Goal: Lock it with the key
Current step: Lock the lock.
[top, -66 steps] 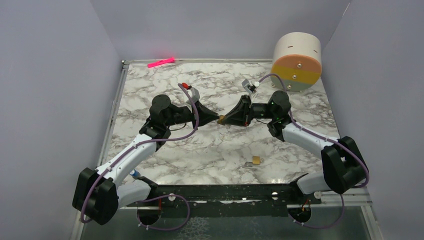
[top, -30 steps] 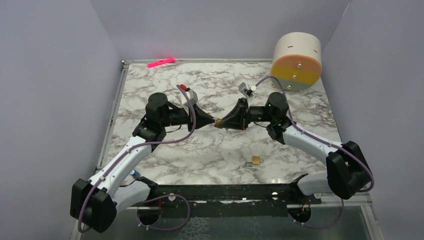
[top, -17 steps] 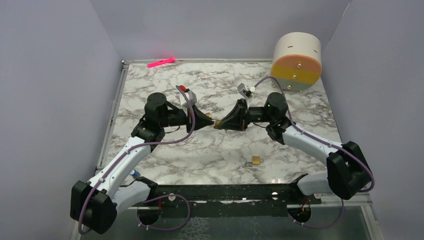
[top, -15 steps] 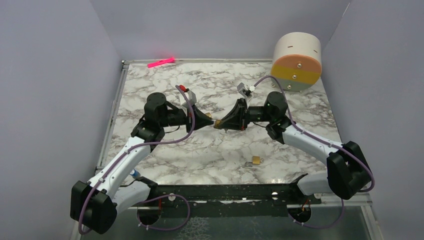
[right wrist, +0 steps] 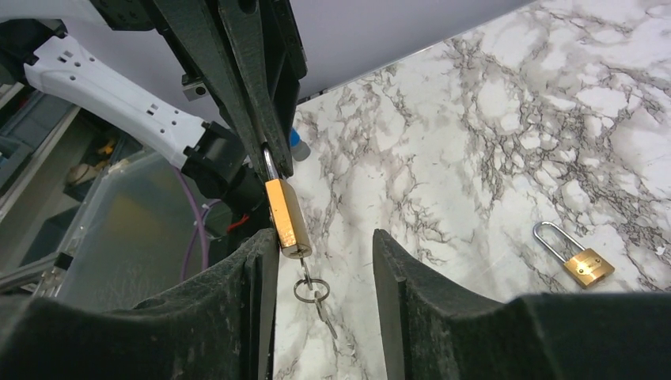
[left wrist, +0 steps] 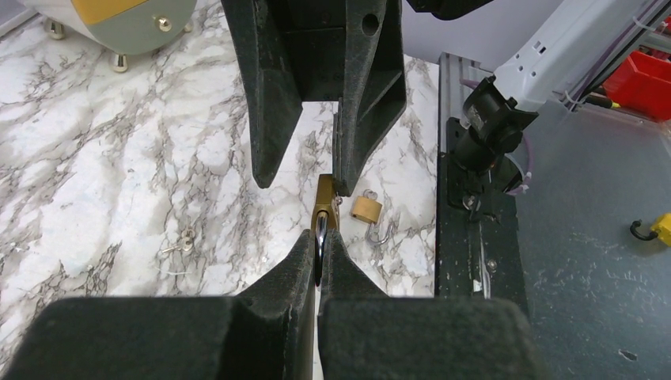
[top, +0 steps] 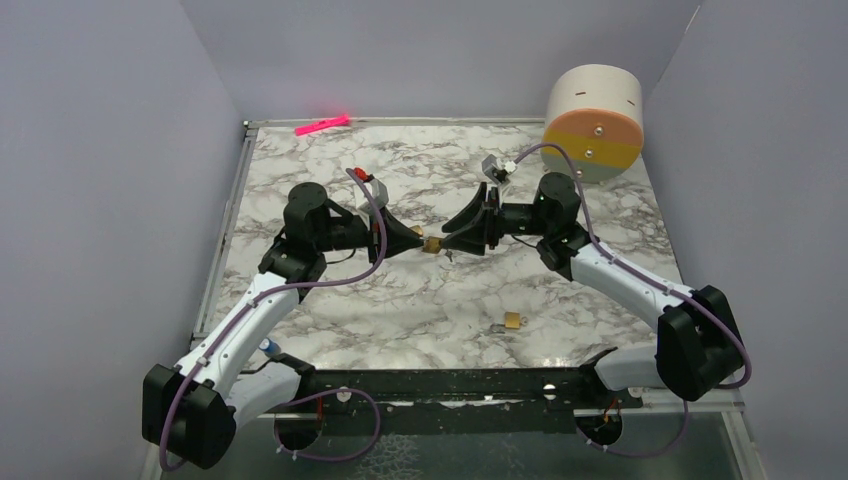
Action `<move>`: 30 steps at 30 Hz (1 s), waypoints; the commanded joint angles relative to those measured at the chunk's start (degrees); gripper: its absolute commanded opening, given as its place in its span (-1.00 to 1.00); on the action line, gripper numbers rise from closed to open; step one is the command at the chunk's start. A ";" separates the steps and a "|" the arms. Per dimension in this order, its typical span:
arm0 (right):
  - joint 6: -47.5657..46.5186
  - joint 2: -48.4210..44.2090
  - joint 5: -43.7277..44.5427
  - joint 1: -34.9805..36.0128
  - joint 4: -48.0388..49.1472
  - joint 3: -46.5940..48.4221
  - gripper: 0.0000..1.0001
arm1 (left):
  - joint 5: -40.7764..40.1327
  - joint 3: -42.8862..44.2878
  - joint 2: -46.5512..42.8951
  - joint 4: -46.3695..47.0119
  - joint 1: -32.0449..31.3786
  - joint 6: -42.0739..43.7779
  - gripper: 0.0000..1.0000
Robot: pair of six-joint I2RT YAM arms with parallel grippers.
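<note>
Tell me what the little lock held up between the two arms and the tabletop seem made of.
Lock: looks like brass, yellow and shiny, with bright glints on its flat sides. Its loop: silvery polished metal, probably steel. Tabletop: white with grey veins like marble, though it could be a printed sheet; the look leaves that open.

The overhead camera sits high behind both arm bases, looking down and forward over the whole marble tabletop (top: 330, 160). Each wrist camera rides close behind its own pair, the left fingers (left wrist: 285, 269) and the right fingers (right wrist: 237, 317), facing the other arm. All three views catch the held padlock (top: 431, 245) at mid-tabletop and the spare padlock (top: 512, 321) lying nearer the bases.
</note>
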 commanded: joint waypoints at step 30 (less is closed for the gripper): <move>0.76 0.60 -7.26 -0.79 6.73 -1.73 -0.02 | 3.87 1.72 -1.29 0.48 2.75 0.67 -1.00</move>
